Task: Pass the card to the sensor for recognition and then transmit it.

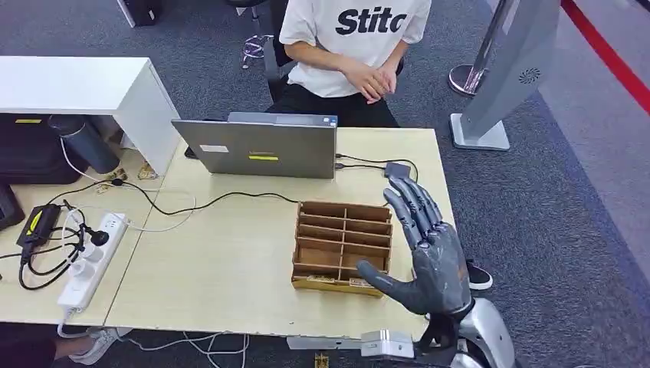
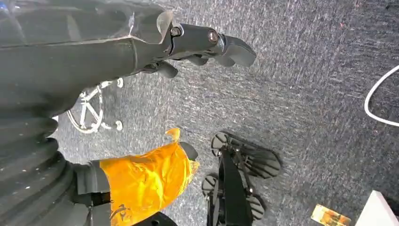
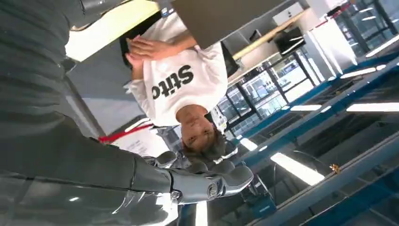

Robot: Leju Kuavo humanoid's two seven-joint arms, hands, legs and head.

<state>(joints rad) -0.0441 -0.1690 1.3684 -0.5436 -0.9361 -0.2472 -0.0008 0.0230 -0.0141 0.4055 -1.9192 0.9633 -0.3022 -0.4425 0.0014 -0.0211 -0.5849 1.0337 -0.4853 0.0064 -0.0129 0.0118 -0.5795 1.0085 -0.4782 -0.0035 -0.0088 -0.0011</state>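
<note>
We are seeing cards lying in the near slots of the wooden organizer (image 1: 342, 247) on the desk (image 1: 230, 268), just beside our right robot hand (image 1: 426, 249) hovering empty with fingers spread, while our left robot hand (image 2: 197, 47) is hanging over the carpet, holding nothing.

A grey closed-back laptop (image 1: 257, 147) stands at the far edge of the pale wooden bench (image 1: 222, 268). A white power strip (image 1: 92, 261) with black cables lies at the left. A person in a white T-shirt (image 1: 349, 38) sits behind.
</note>
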